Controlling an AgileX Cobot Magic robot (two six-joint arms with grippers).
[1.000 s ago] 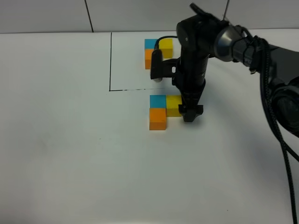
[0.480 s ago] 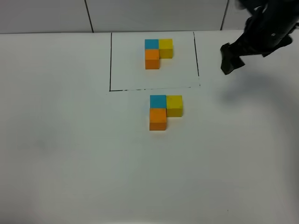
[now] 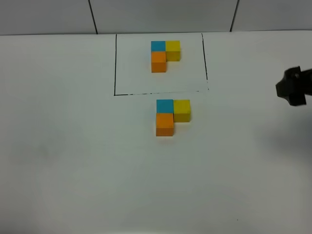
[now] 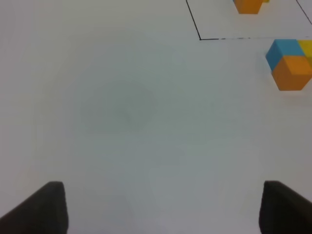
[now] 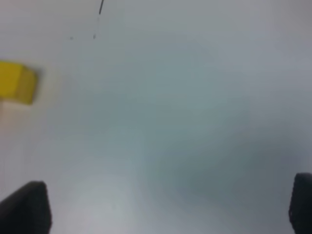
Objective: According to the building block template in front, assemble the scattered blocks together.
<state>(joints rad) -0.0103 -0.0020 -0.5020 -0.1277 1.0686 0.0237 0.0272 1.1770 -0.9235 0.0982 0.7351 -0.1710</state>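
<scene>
The building block template is a small blue, yellow and orange L inside a black drawn rectangle at the back middle. Just in front of the outline the scattered blocks sit pushed together in the same L: blue block, yellow block to its right, orange block in front of the blue. My right gripper is at the far right edge, well away from them, and its wrist view shows it open and empty. My left gripper is open over bare table, with the blue block and orange block far ahead.
The white table stretches wide on the left and in front of the blocks. A tiled wall runs along the back edge. The black outline is only a drawn line.
My right arm has drawn back from beside the yellow block, swinging up and out to the right edge. The blocks have stayed where they were. The left gripper has not visibly changed.
</scene>
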